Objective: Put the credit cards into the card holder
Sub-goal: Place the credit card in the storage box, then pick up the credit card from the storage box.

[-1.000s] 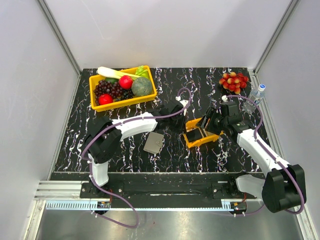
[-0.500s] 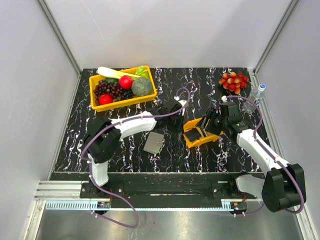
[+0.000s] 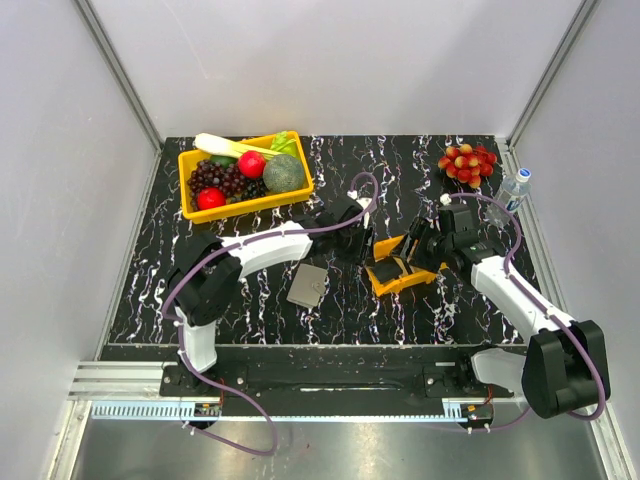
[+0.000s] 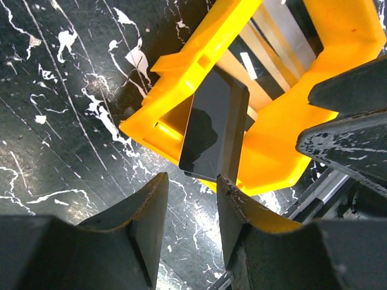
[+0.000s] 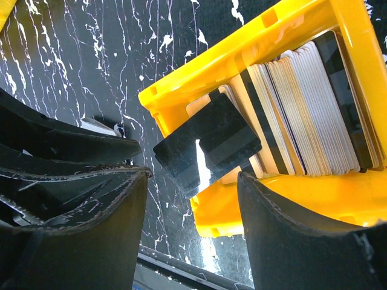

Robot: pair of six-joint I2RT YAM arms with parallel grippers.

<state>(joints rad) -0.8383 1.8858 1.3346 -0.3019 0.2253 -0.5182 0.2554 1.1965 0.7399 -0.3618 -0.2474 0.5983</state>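
Progress: basically none. Cards (image 5: 314, 96) all sit in the orange tray (image 3: 385, 283), one dark card (image 4: 214, 130) poking out. Holder (image 3: 308, 285) lies folded on the counter (image 3: 250, 310) nearby. Left tool (image 4: 192, 199) is narrowly parted and empty at that card, and the right tool (image 5: 192, 178) stands wide by the tray.

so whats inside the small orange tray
A row of cards on edge, pale, tan and dark, fills the tray; one dark card leans out over its rim. The tray floor beneath them is covered.
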